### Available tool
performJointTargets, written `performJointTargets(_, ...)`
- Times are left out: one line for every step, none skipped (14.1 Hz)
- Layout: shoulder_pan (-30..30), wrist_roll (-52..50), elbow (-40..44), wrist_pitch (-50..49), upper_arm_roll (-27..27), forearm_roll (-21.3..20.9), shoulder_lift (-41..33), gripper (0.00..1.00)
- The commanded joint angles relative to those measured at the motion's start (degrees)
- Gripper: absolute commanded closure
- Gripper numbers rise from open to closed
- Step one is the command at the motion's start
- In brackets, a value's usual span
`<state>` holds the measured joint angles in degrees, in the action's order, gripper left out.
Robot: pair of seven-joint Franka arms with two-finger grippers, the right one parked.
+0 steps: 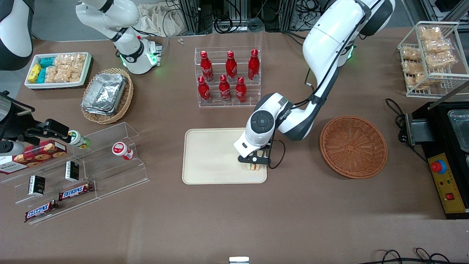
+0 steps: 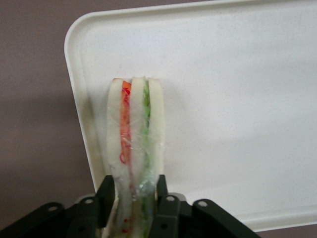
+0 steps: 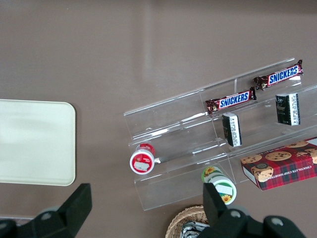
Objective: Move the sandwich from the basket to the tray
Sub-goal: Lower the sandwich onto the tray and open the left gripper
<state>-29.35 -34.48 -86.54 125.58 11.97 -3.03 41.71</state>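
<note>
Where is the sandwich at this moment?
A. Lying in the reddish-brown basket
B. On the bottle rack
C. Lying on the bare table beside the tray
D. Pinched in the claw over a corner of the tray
D: the left wrist view shows the claw shut on the sandwich above the tray, near its rounded corner, and the front view shows the basket with no sandwich in it.
</note>
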Motion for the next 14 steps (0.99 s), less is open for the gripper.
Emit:
performJointTargets(-0.6, 0.2, 2.0, -0.3, -0.6, -0.8, 0.7, 0.01)
performJointTargets(-0.6, 0.1, 2.0, -0.3, -0.6, -0.8, 0.4, 0.01)
performJointTargets(-0.4, -0.1, 2.0, -0.5, -0.7, -0.8, -0.1, 0.01)
performJointTargets(-0.1, -0.3, 2.0, -0.9, -0.7, -0.8, -1.2, 0.01)
performJointTargets(0.1, -0.4, 1.8, -2.2, -0.8, -0.8, -2.9, 0.01)
performJointTargets(0.2, -0.3, 1.7, -5.6, -1.0, -0.8, -4.8, 0.01)
performJointTargets(0.3, -0.4, 1.6, -9.5, -1.3, -0.7, -7.1, 0.01)
performJointTargets(0.3, 0.4, 1.3, -13.6, -2.6, -0.6, -9.7, 0.01)
performJointTargets(0.3, 0.4, 1.2, -17.0, -4.6, -0.1, -11.9, 0.01)
performJointTargets(0.3, 0.5, 1.2, -20.0, -5.9, 0.0, -13.8, 0.01)
performJointTargets(0.3, 0.5, 1.2, -22.4, -7.3, -0.1, -15.6, 0.01)
performJointTargets(0.3, 0.6, 0.9, -23.9, -9.7, -0.2, -17.3, 0.01)
performJointTargets(0.2, 1.1, 0.2, -24.8, -11.4, -0.6, -18.8, 0.01)
performJointTargets(0.3, 3.9, -0.6, -25.6, -13.0, -0.7, -20.6, 0.01)
